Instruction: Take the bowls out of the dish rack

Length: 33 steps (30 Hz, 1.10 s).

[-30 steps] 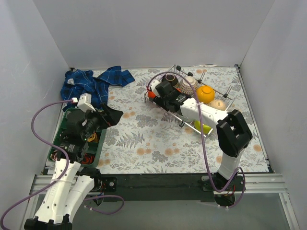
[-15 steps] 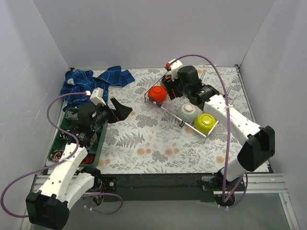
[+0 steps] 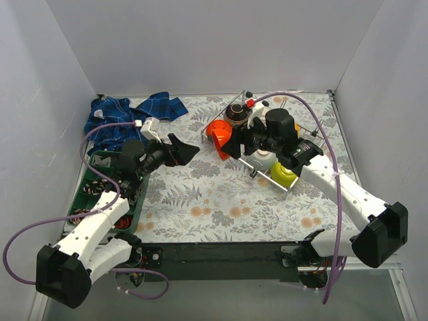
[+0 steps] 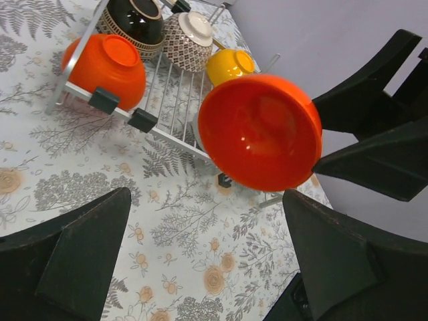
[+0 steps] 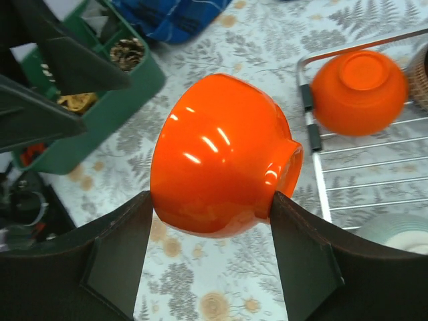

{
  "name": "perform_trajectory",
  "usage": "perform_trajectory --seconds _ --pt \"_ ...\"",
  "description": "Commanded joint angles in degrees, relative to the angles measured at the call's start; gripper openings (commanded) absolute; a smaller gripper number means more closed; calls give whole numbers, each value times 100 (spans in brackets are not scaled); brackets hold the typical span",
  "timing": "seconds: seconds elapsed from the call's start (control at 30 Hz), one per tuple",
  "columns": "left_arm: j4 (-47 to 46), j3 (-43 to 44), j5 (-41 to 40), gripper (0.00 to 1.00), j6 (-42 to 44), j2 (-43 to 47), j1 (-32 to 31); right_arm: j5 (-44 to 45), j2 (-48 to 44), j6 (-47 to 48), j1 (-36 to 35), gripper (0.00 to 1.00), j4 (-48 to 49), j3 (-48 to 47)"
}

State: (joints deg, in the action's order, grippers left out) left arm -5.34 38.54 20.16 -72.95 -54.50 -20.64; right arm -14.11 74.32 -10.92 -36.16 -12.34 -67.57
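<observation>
- The dish rack [image 4: 175, 93] stood far right on the surface [image 3: 200, 200], with bowls [image 4: 194, 37] in it.
- One bowl [image 5: 217, 157] hung in the right gripper's [image 5: 210, 200] jaws, left of the rack.
- The left gripper [image 3: 184, 150] faced it, apart.
- A cloth [image 3: 127, 117] lay far left, a tray [image 3: 93, 180] before it.

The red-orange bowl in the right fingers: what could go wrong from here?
1. The right fingers grip the glossy red-orange bowl only on its curved outside, tipped on its side above the table. It may slip out and drop.
2. The left fingers stand wide open close in front of the bowl. If this is a handover, letting go before they close would drop it, or the two arms could knock together.
</observation>
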Motion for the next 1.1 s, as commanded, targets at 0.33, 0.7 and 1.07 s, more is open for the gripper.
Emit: perform_trajectory --seconds 0.33,0.7,1.07 --pt "-854 74 58 89 70 -570 -502 -1762 -673 -2256 145 15 2525 1228" --pt "-968 -145 189 63 -185 -808 -528 -2025 -770 -2828 197 15 3308 1738" --pt "-1004 -295 392 27 -281 -852 -564 -2201 -674 -3083 224 15 3695 1932"
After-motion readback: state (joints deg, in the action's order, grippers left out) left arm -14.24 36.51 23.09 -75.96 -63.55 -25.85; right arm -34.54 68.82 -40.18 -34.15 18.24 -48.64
